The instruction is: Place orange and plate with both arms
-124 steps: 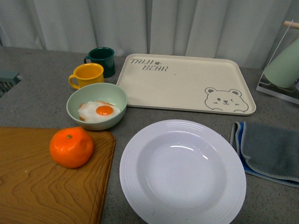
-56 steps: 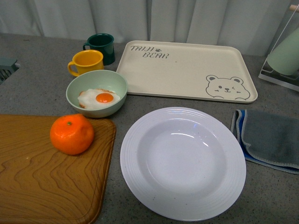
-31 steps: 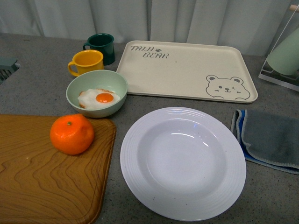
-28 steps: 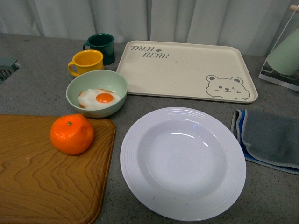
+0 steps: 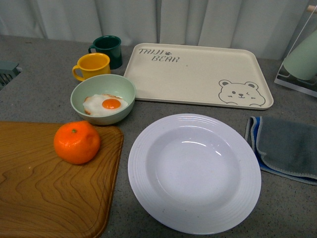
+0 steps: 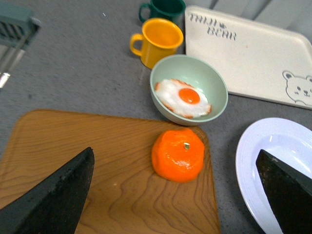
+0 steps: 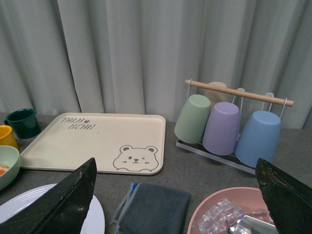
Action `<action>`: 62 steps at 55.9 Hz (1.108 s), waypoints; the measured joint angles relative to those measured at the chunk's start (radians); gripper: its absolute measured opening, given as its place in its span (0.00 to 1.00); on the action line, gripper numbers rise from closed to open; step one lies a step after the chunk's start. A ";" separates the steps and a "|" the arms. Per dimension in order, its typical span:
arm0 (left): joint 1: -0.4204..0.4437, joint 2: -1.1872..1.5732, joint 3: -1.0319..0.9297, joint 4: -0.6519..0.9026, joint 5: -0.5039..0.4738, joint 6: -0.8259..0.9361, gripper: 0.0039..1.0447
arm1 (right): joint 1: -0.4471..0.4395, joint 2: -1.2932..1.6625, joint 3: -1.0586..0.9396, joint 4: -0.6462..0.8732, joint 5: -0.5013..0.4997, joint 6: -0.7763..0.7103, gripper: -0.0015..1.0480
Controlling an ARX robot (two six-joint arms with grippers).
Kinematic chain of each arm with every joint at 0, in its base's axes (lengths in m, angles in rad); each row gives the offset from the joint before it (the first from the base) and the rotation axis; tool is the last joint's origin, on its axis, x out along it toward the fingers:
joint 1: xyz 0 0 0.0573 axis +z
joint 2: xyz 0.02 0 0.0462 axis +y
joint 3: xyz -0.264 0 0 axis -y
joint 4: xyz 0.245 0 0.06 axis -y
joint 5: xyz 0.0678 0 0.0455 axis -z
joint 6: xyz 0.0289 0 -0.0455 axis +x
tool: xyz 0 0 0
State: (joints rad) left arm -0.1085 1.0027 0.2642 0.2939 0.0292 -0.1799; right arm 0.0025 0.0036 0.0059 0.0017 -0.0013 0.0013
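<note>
The orange sits on the wooden cutting board at the front left; it also shows in the left wrist view. The white plate lies empty on the grey counter at the front centre; its edge shows in the left wrist view and the right wrist view. Neither gripper shows in the front view. My left gripper is open, above the board with the orange beyond its fingers. My right gripper is open and high, over the grey cloth.
A pale green bowl with a fried egg stands behind the orange. A yellow mug and a green mug stand further back. The cream bear tray lies behind the plate. A cup rack and a pink bowl of ice are at right.
The front view shifted a little between 2.2 s and 1.0 s ago, so everything sits slightly higher in frame. Since then nothing has visibly moved.
</note>
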 joint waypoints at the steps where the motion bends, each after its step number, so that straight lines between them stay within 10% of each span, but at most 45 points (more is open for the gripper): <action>1: -0.005 0.050 0.021 0.006 0.009 -0.002 0.94 | 0.000 0.000 0.000 0.000 0.000 0.000 0.91; 62: -0.051 0.882 0.479 -0.104 0.080 0.014 0.93 | 0.000 0.000 0.000 0.000 0.000 0.000 0.91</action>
State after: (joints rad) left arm -0.1593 1.8843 0.7429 0.1898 0.1097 -0.1661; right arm 0.0025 0.0036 0.0059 0.0017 -0.0013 0.0013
